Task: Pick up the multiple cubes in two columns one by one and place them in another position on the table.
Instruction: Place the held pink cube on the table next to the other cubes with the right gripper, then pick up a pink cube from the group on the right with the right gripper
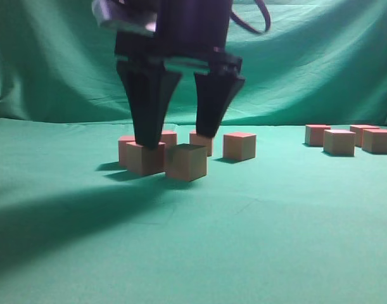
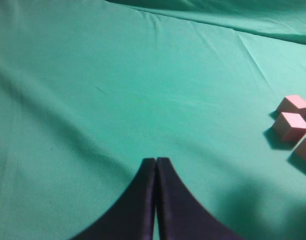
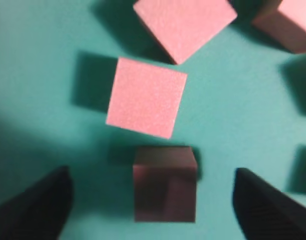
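Note:
Several cubes stand on the teal table (image 1: 244, 240). A left cluster includes a shadowed cube (image 1: 185, 162), one at its left (image 1: 144, 158) and one at the right (image 1: 239, 145). My right gripper (image 1: 178, 138) hangs open over this cluster. In the right wrist view its jaws (image 3: 151, 172) straddle the shadowed cube (image 3: 165, 182) without touching it, with a pink-topped cube (image 3: 146, 96) just beyond. My left gripper (image 2: 156, 161) is shut and empty above bare cloth, with cubes (image 2: 290, 125) at the right edge. It does not show in the exterior view.
A second group of cubes (image 1: 339, 142) stands at the far right of the table. The draped green backdrop (image 1: 307, 57) rises behind. More cubes (image 3: 183, 22) crowd the top and right edges of the right wrist view.

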